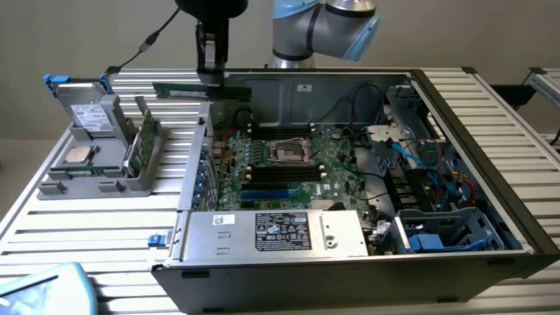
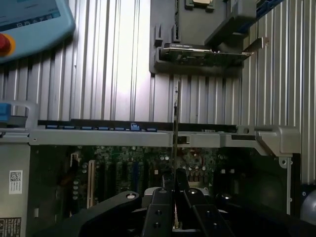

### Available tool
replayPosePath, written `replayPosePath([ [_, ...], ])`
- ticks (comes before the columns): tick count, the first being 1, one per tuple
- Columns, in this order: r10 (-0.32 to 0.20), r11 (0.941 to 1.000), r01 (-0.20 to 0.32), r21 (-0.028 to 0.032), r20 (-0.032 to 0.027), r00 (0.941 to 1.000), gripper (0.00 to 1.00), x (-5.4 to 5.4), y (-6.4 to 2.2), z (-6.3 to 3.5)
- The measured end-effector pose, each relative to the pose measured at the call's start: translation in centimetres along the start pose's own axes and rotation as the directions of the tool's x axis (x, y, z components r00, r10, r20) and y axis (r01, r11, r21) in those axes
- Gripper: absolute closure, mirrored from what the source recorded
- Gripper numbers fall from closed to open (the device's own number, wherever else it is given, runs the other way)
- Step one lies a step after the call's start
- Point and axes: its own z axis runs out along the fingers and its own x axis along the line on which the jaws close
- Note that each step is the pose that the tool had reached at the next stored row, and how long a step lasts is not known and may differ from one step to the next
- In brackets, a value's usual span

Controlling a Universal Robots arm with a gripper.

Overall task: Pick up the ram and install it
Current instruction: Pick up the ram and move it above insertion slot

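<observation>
Closest, my claw (image 2: 174, 200) pinches the ram (image 2: 176, 128) level, upper left of the exterior view, presumably keeping its contacts toward the motherboard (image 1: 289, 164).

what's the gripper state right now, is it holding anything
gripper: closed, holding the ram

An open computer case (image 1: 350, 282) lies on a ribbed metal table (image 1: 88, 223), with a grey parts holder (image 1: 79, 184) beside it.
Inside the case I see the green motherboard (image 1: 289, 177) with its empty square socket (image 1: 287, 152), a silver power supply (image 1: 280, 233) near the front wall, and blue cables (image 1: 420, 154) towards the exterior view's right. The holder carries a hard drive (image 1: 88, 115), a small silver processor chip (image 1: 79, 155) and a green board (image 1: 144, 141) standing on edge. A pale blue control tablet (image 2: 29, 24) with a red button (image 2: 5, 44) lies on the table.
</observation>
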Motion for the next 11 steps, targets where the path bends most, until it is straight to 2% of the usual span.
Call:
replayPosePath([
  [11, 0.000, 1.0000, 0.000, -0.0001, 0.0041, 1.0000, 0.87, 0.4, -4.97, -0.62],
])
